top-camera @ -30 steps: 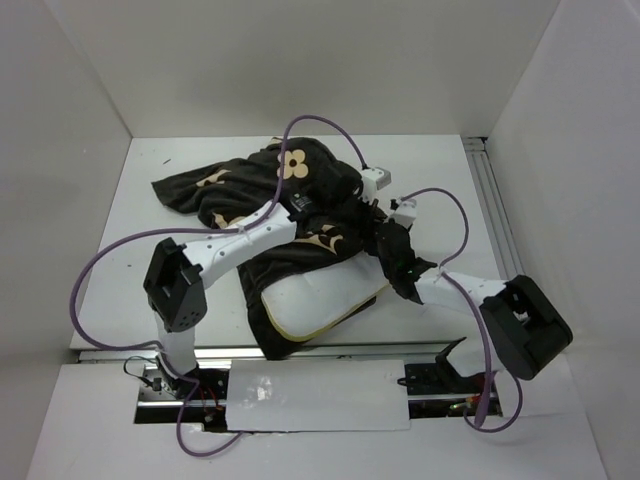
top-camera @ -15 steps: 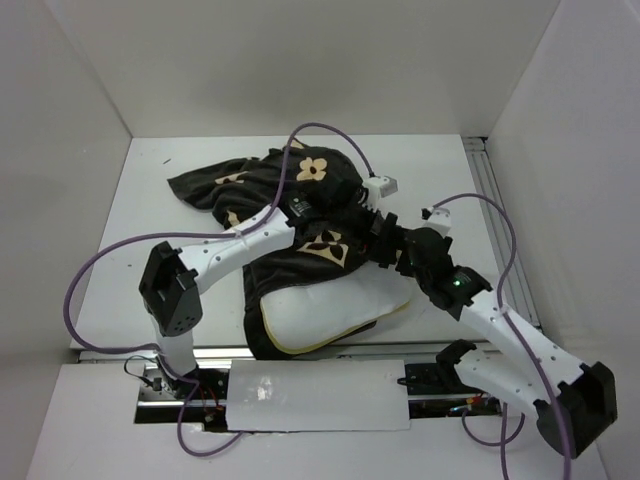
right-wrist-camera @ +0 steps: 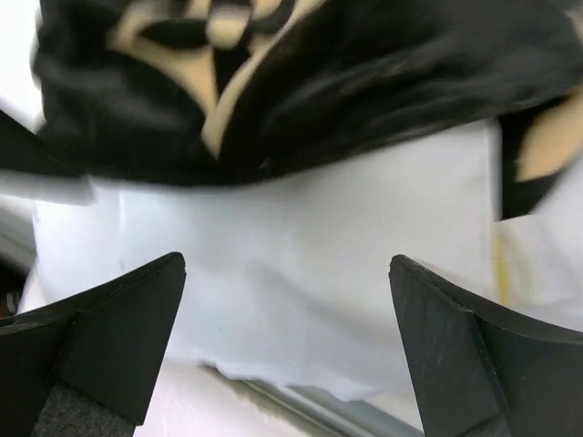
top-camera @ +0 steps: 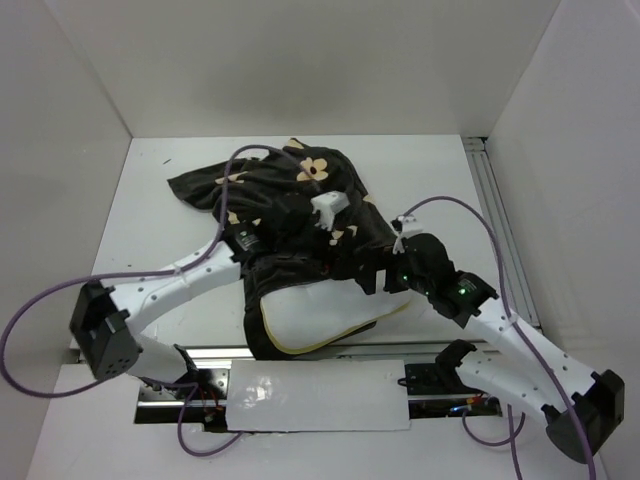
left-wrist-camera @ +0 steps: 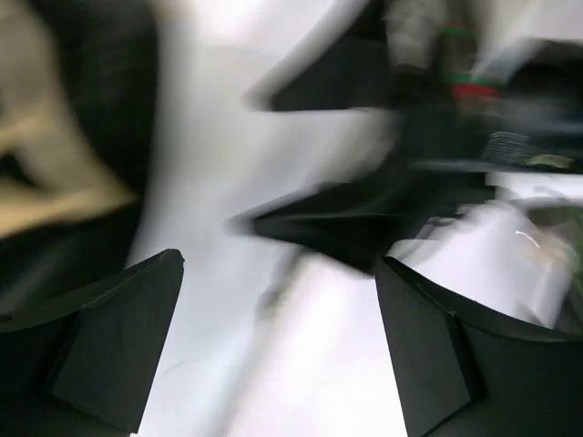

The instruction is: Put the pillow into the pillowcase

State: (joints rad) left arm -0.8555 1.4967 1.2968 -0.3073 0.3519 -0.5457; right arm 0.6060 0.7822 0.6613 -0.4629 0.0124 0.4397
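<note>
White table (top-camera: 150,200) carries everything, and about a third of it is taken up by the pillowcase (top-camera: 290,195), a dark flowered sheet of plush crumpled from the far left towards the near middle. Out of its near side comes the pillow (top-camera: 325,305), white, its yellow-seamed edge lying at the table's near edge. The bare part is longer from left to right, tilting a little away on the right; the rest is under the cloth, so I cannot tell its whole length. My right gripper (right-wrist-camera: 287,264) is let go, fingers (right-wrist-camera: 455,355) spread wide with nothing between them. The pillow lies just beyond their tips, with the pillowcase draped across it further on. My left gripper (left-wrist-camera: 278,264) also stands spread and empty over the cloth; its view is blurred, with dark pillowcase to the left.
</note>
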